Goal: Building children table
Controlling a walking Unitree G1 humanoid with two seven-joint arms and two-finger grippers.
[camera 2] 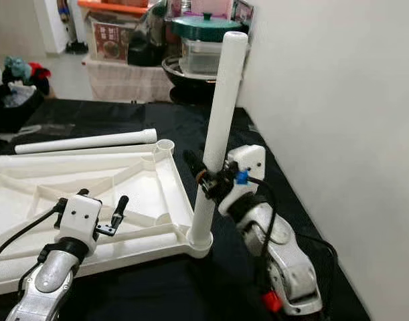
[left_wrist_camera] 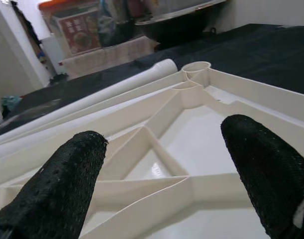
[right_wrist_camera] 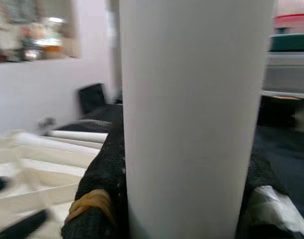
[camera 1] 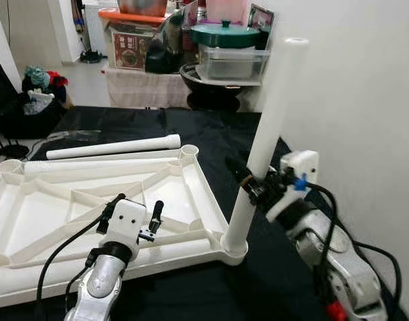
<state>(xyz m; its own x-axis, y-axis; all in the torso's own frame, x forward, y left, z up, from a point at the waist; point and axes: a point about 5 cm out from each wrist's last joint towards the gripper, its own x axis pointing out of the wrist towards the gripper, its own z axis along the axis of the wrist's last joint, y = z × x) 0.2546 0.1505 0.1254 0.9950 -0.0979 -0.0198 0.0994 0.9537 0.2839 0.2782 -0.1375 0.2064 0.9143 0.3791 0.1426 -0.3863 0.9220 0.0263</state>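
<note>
1 white leg tube [camera 1: 268, 137] stands in the near right corner socket of the upturned tabletop [camera 1: 50, 207], clamped by the right gripper [camera 1: 252, 182] low down, likely to steady it while seating. The left gripper [camera 1: 136, 212] hovers spread over the tabletop's ribs; 2 more legs [camera 1: 114, 147] lie along the far edge.
</note>
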